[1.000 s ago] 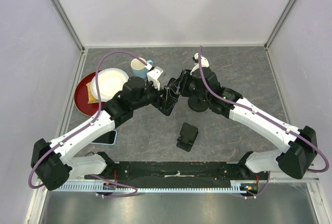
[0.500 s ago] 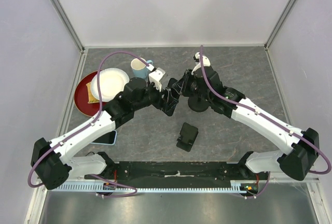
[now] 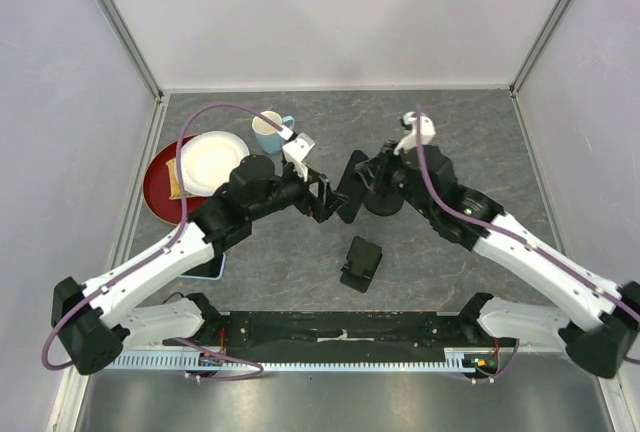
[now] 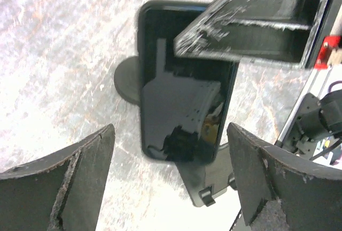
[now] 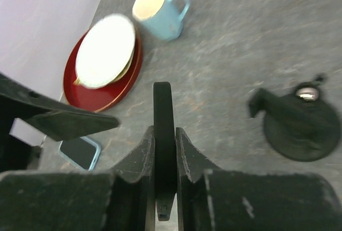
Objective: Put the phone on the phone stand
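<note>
The right jaws are closed on the flat front and back of the black phone, which stands edge-on between the two fingers in the right wrist view. The phone is held clear of the bench, tilted, near the middle of the work area. In the top view it lies just left of a round black mount and farther from the arm bases than the stand. The stand sits alone on the bench, near its front edge, apart from the phone.

The left jaws are spread wide with nothing between them. They face the phone's dark glossy screen from close by, and in the left wrist view neither finger touches it.

At the left of the bench a white plate rests on a red plate, and a light blue mug stands just behind them. A second phone in a pale blue case lies flat on the bench, partly under the left arm in the top view.
</note>
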Controlling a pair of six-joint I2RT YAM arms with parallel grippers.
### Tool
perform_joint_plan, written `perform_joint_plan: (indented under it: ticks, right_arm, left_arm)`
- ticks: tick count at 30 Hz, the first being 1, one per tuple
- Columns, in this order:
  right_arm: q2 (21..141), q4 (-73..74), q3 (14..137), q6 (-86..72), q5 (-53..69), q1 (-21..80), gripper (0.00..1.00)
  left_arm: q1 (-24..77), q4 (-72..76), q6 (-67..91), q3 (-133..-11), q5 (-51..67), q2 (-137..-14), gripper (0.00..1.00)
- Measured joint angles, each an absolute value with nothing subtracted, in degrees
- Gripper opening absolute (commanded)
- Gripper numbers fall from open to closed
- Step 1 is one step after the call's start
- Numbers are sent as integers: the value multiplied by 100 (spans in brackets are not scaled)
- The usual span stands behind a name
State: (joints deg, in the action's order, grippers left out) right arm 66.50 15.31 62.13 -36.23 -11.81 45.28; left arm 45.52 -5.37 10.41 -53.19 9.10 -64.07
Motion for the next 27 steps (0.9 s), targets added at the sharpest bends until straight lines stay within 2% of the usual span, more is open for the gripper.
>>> perform_joint_plan:
  ticks: [3,8,12,18,22,27]
  right_arm:
    - [5874,1568,5898,-3328,-1800,4510,0]
    - [4606,1717,5719,-2906,-2912,4499,0]
    - [3951,1981,5712,-2700,-3887,4493,0]
    - [3468,2241,5614,-2370,-4956,4482,0]
    - [3404,2379,5559,-2196,-5183,4484,0]
    - [3406,2484,5559,-2069,-5105,4484,0]
  left_arm:
    - [4574,-360,1039,-5245,913,-6106,90]
    - [4574,-106,1039,-5264,921,-6180,78]
    - [4574,-298,1059,-5721,943,-7026,69]
    - [4578,-770,1070,-7094,808,-8552,56]
    - [4578,-757,1066,-7618,687,-9218,55]
    - [4613,-773,1048,-7679,585,-9695,57]
